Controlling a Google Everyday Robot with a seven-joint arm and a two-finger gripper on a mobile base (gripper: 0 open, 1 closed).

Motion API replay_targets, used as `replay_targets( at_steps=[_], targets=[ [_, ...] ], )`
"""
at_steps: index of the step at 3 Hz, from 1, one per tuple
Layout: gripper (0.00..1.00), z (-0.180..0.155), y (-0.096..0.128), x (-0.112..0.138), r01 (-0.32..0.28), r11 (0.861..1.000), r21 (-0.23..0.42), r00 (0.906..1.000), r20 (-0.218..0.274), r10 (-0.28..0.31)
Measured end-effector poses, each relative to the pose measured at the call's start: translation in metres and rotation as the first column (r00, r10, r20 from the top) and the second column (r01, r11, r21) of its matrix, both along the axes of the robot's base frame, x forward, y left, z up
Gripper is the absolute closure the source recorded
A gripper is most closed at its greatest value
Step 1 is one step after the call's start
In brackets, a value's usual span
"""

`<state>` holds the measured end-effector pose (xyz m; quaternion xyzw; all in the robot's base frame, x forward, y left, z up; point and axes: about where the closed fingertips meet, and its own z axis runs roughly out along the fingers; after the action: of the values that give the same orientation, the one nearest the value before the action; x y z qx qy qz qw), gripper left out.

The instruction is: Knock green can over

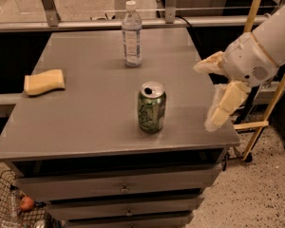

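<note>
A: Where's the green can (151, 107)?
B: Upright, near the worktop's (85, 122) front edge. The tool (205, 95) hovers to its right, wide open, holding nothing.
A: Risk?
B: A hard sweep could roll it off the edge. A long one might reach the bottle (132, 32) behind.

grey table (85, 120) with drawers (123, 186) | speckled floor (270, 198) | wire basket (4, 205) lower left | yellow stand (251, 125) right

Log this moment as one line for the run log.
gripper: open, right of green can, apart from it | green can: upright on table, not yet knocked
</note>
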<state>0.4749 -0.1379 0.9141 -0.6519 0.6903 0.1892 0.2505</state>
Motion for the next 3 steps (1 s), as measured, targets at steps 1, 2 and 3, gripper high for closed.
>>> replay_targets(
  at_steps=[1,2,3],
  targets=[
    [0.00,-0.024,0.016,0.007,-0.038,0.993,0.108,0.9979,-0.048,0.043],
    [0.00,-0.043,0.033,0.012,-0.061,0.968,0.244,0.9912,-0.099,0.088],
    [0.00,-0.048,0.048,0.012,-0.071,0.936,0.345,0.9849,-0.124,0.120]
  ],
)
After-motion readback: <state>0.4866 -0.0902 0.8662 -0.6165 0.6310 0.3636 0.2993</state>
